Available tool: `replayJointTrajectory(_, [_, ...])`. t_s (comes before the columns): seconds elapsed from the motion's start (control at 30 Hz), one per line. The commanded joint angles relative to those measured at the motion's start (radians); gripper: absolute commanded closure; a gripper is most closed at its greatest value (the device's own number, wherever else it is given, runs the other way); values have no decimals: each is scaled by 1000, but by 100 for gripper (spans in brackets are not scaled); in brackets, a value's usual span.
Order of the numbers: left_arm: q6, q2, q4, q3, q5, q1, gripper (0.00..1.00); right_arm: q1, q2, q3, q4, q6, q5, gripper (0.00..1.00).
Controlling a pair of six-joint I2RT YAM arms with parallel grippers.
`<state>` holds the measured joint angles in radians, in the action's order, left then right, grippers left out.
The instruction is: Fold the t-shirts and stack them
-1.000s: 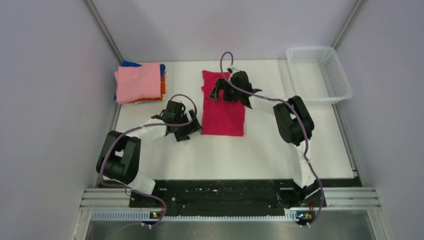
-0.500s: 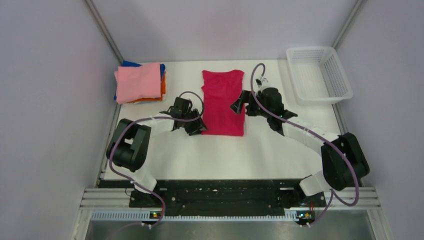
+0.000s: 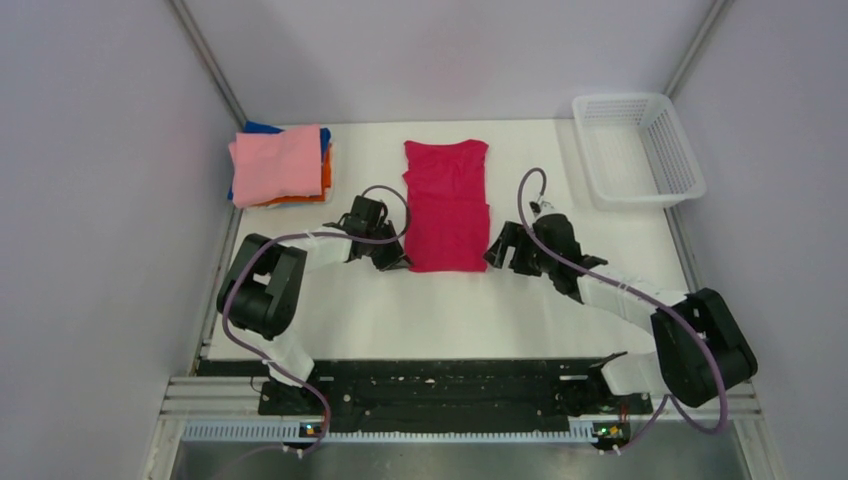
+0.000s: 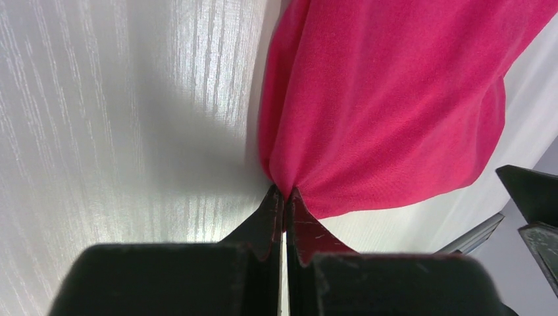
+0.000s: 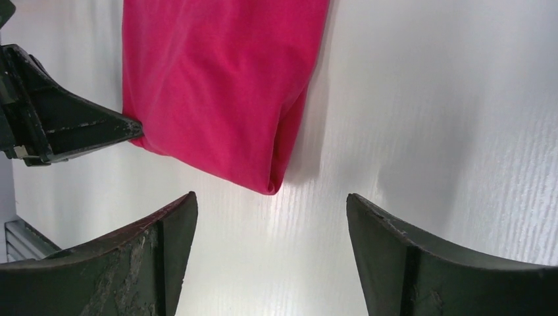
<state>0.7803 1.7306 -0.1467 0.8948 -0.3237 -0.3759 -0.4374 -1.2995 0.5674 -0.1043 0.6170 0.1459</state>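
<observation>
So the red shirt (image 3: 447,205) is lying flat in the middle of the table (image 3: 450,320), folded into a long narrow strip that runs away from the arms, neck end at the far side and hem end toward the bases. The left gripper (image 4: 284,201) is down at the near-left corner of it with the jaws pinched all the way together, and in the left wrist view you can see the red cloth bunching up right where the tips meet, so it's got hold of that corner. The right gripper (image 5: 270,197) is over at the near-right corner, low to the table with the jaws spread wide. The folded corner sits right at the mouth of the gap, not touching either finger as far as I can tell, so it's got hold of nothing. Both arms reach in from their own sides, so the two grippers basically face each other across the shirt's near edge. Off in the far-left corner there's the stack (image 3: 277,165) of folded shirts, pink on top with orange and blue edges peeking out underneath, well apart from the red one. The white mesh basket (image 3: 683,160) sits at the far-right corner.
</observation>
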Motion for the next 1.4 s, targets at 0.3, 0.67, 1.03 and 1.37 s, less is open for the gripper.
replayJointTrajectory(0.3, [-1,-3,-1,-40,44,-10,100,-1,-234,10,-208,65,191,55])
replayJointTrajectory(0.67, [-9,-34,-31,-49,72,-11,100,-5,-293,-27,-291,100,265,100])
replayJointTrajectory(1.03, [-39,-435,-232,-161,117,-69,100,-105,62,-41,-56,36,298,100])
replayJointTrajectory(1.37, [-44,-884,-443,-128,171,-90,100,-142,351,-26,-163,137,526,100])
